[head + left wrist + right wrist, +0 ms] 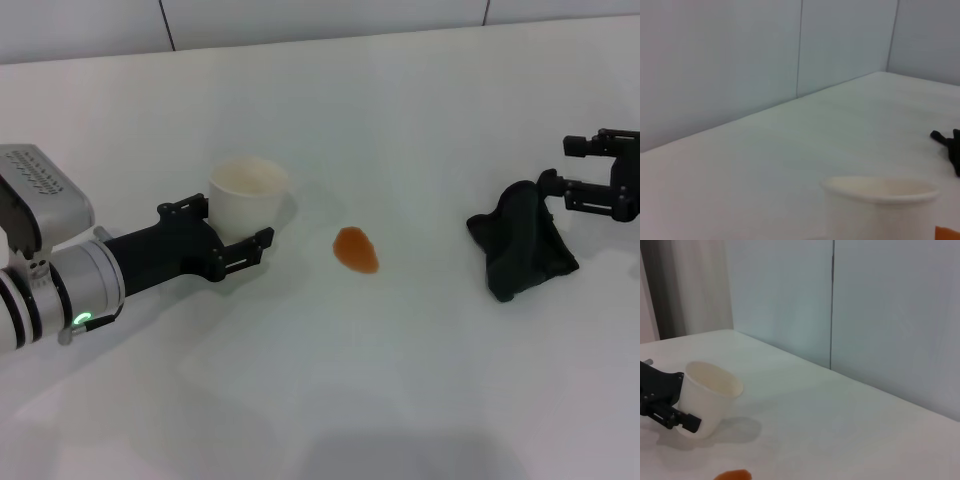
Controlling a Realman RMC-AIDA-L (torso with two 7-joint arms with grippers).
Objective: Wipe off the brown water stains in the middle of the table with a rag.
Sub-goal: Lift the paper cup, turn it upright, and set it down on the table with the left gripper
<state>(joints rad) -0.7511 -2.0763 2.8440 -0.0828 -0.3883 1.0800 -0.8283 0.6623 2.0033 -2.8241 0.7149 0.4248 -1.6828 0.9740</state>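
Right now, nearest me, my left gripper (232,236) sits at abt 9 o'clock of the broad white glossy table (330,400), fingers spread either side of the pale paper cup (248,203). I judge them touching or almost touching its wall; I can't tell whether they actually squeeze it.

Next out, near mid-table, the small orange-brown translucent oval stain (356,249) lies just beside the cup at its 4 o'clock, clear of both arms. It also peeks into the left wrist view (947,233) and the right wrist view (733,475).

At abt 3 o'clock from the stain, well apart from it, stands the black wrinkled cloth rag (520,240), a lumpy wad propped up into a peak. My right gripper (597,177) is at the rag's far-right top corner, fingers spread, the nearer one touching or nearly touching the cloth. No pinch visible, so not held yet, I'd say.

Risks as I see them:
- closing on only a thin corner, so the wad may slip out or unfold when lifted.
- a loose trailing wad could smear the liquid wider instead of soaking it.
- sweeping twd 9 o'clock could knock the cup, since it stands so close to the stain; the left arm may need to hold it steady.
- pressing too lightly on glossy tbl just pushes the blot around.
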